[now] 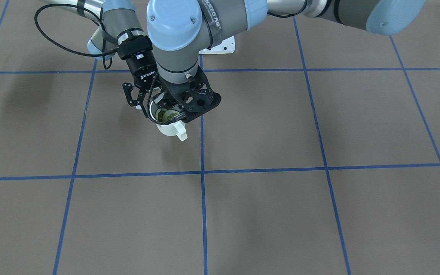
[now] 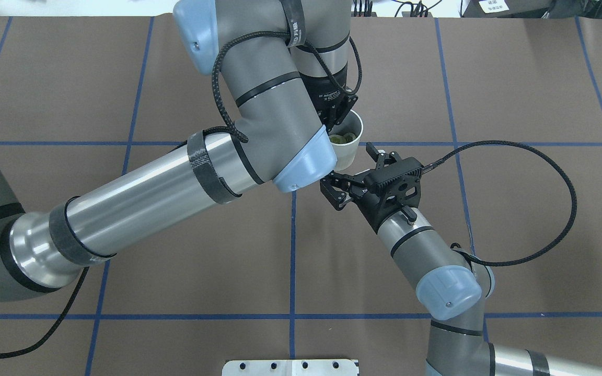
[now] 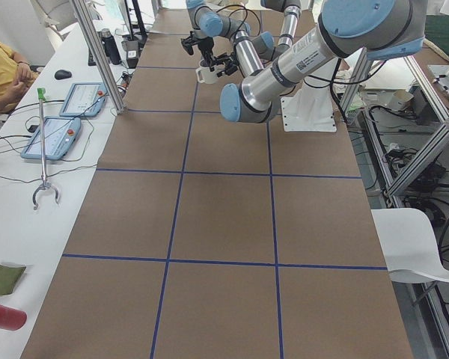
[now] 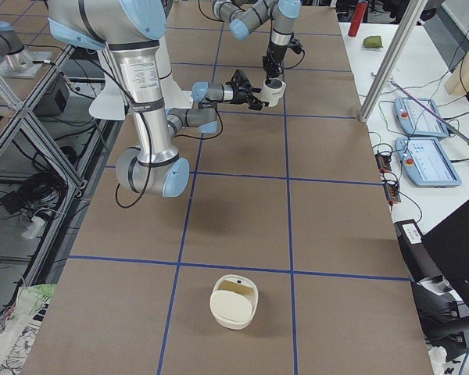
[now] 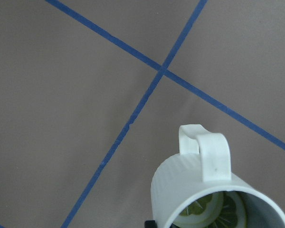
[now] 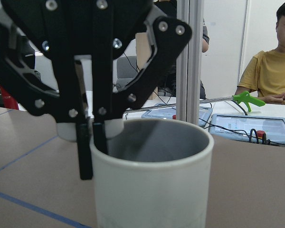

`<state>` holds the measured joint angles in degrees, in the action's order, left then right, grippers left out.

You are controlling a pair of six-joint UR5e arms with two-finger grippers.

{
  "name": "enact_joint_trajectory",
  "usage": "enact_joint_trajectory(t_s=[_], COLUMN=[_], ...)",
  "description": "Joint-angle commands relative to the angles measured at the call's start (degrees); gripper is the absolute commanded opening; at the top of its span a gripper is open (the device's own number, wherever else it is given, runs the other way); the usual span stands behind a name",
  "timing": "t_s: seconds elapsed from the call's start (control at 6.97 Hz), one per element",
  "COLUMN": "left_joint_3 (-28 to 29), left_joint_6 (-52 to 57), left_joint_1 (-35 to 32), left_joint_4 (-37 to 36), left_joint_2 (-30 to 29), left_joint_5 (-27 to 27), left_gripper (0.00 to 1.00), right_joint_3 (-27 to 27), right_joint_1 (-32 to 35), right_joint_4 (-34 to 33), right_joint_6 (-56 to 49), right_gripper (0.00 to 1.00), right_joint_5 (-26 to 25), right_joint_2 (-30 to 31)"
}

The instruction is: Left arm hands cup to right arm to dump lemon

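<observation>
My left fingers (image 6: 91, 142) are clamped on the rim of the white mug (image 6: 152, 175). One pad is inside against the grey wall and one outside, at about 9 o'clock on the rim as my right wrist camera sees it. I pinch it there from above because that leaves the outer wall bare for my other arm. It also holds the mouth upward, so the lemon slices (image 1: 166, 114) lie in the bottom instead of sliding out early. The mug looks to hang a little above the brown desk (image 1: 281, 214), near a crossing of blue tape lines (image 5: 162, 71), though no view shows its base plainly. Its handle (image 1: 180, 132) sticks out at 5 o'clock in the front-facing view, on the side away from my base, which I judge leaves it clear of the other grasp. My right fingers (image 2: 354, 169) are spread wide and hold nothing. From overhead they sit at about 5 o'clock of the mug, aimed at its side; I cannot tell whether the wall is already between them. I judge the handover is at the approach: the right must close round the wall before my left lets go. A cream tub (image 4: 234, 301) sits well apart at 6 o'clock in the right-end view, perhaps where the slices are meant to land.
</observation>
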<state>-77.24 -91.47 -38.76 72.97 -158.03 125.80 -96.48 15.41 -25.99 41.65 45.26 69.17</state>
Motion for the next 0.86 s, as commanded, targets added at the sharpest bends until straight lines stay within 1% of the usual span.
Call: enact_joint_trajectory(t_s=[0.0,0.72], left_joint_3=[0.0,-0.5], left_joint_6=[-1.0,-1.3], left_joint_1=[1.0,1.5], left_joint_4=[0.2,0.1], left_joint_2=[0.0,-0.1], left_joint_5=[0.0,0.0], left_gripper=[0.00,0.00], right_joint_3=[1.1,1.6], right_joint_1=[0.1,0.1], right_joint_4=[0.1,0.1], right_joint_6=[0.0,-0.3], right_gripper=[0.98,0.98], right_joint_5=[0.1,0.0], right_joint_2=[-1.0,-1.5])
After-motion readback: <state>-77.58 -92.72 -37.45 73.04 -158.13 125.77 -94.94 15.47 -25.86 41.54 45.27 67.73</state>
